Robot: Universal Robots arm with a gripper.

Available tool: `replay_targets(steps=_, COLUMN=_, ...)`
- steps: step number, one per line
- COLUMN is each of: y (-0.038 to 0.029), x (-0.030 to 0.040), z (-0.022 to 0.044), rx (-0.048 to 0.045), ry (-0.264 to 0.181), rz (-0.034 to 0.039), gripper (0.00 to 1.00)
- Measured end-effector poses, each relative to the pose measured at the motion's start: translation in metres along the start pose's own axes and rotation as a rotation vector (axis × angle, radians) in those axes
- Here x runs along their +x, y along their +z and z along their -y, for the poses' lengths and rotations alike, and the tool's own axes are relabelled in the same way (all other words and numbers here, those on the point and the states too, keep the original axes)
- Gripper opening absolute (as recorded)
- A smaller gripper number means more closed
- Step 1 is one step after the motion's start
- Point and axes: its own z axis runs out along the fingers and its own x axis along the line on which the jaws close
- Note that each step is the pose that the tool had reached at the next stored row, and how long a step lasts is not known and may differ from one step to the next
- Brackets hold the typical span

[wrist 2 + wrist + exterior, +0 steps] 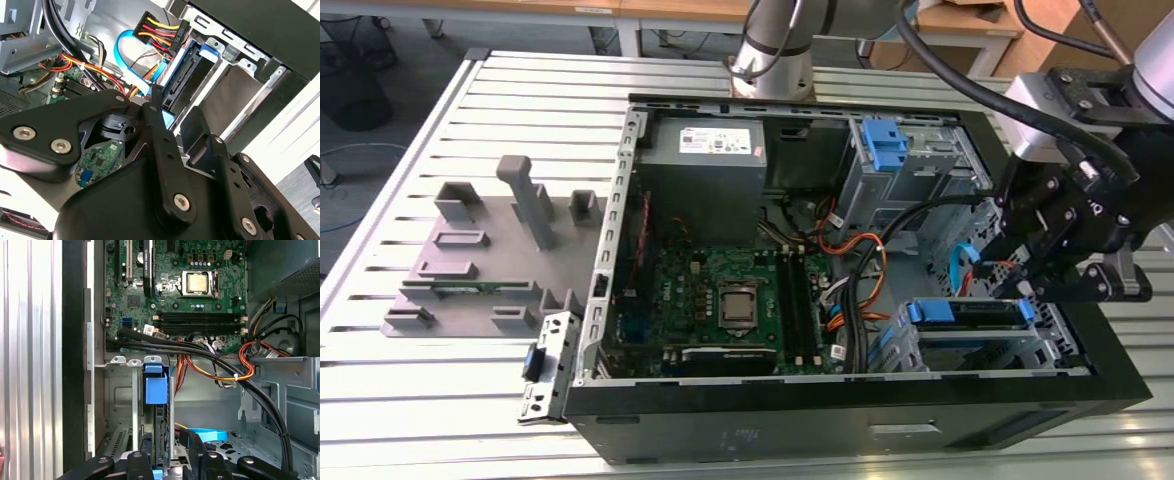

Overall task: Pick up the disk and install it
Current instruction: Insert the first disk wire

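Seating the disk (156,390) squarely matters most, I judge. It stands on edge in the drive cage (125,390), below the parted fingers of my gripper (169,442), which seems to grip nothing. Any push should run straight along the rails, clear of the cables (150,342).

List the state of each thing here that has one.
Silver-grey hard disk in blue plastic carrier: slotted on edge in the grey metal drive cage.
Black gripper: open, above the disk.
Black computer case: side panel off.
Square metal processor: bare, no cooler.
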Motion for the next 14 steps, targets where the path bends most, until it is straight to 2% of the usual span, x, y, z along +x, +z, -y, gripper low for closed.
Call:
replay_targets(steps=12, y=0.0079, x=-0.0146, z=-0.0001, rx=0.0000, ry=0.000, rz=0.0001, gripper=0.42)
replay_targets(steps=14, y=0.0089, x=-0.0147, z=-0.0001, rx=0.0001, ry=0.000, rz=-0.0037, gripper=0.42)
